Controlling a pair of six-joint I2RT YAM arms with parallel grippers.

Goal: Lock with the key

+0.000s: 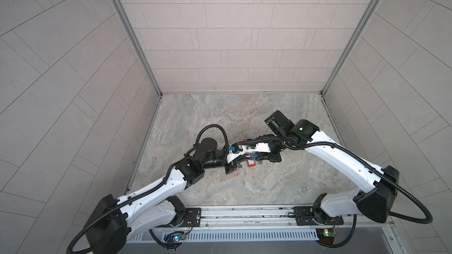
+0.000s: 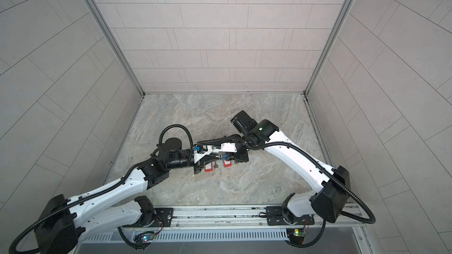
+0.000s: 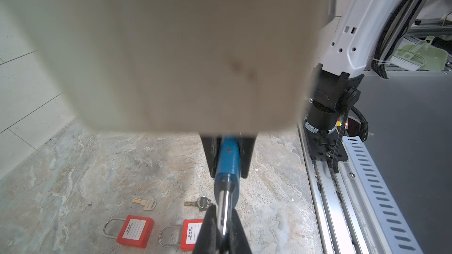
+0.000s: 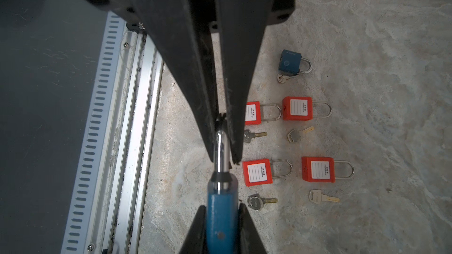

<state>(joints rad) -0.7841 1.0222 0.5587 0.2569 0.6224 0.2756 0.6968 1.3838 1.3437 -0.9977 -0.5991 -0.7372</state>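
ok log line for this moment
left tool: shut on blue padlock shackle | right tool: shut on body | red padlocks, keys: on table

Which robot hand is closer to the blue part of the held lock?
Right. Right gripper clamps the blue body; left gripper pinches only the silver shackle beyond it.

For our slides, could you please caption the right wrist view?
Left gripper pinches the shackle of a blue padlock held by the right gripper, red padlocks nearby.
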